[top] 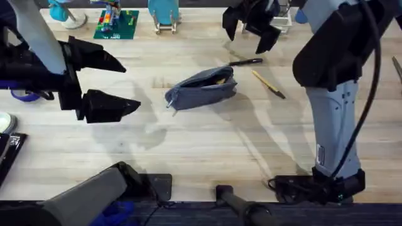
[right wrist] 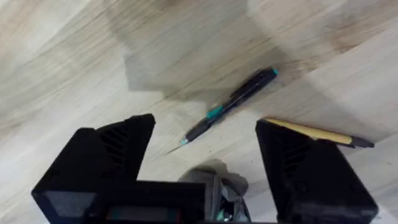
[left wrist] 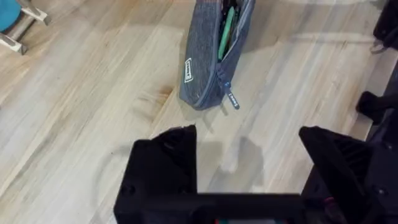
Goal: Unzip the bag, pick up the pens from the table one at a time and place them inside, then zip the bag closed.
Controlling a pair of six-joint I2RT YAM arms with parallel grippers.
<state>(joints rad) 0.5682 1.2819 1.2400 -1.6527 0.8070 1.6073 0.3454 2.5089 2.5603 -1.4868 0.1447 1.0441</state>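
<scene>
The blue-grey bag [top: 202, 90] lies mid-table with its zipper open and something yellowish showing inside. In the left wrist view the bag [left wrist: 202, 56] shows a green item in its mouth and the zipper pull [left wrist: 231, 99] hanging at the near end. Just to the right of the bag lie the black pen [top: 246, 62] and the yellow pen [top: 269, 84]. My left gripper [top: 130, 86] hovers open to the left of the bag, apart from it. My right gripper [top: 246, 39] hangs open above the black pen [right wrist: 230, 106], with the yellow pen [right wrist: 317, 132] beside it.
A green baseplate with toy bricks [top: 116, 24] and blue stands [top: 164, 14] line the far edge. A purple-blue object [top: 25, 95] and a black item [top: 7, 154] sit at the left edge. The right arm's base [top: 326, 182] stands at the front right.
</scene>
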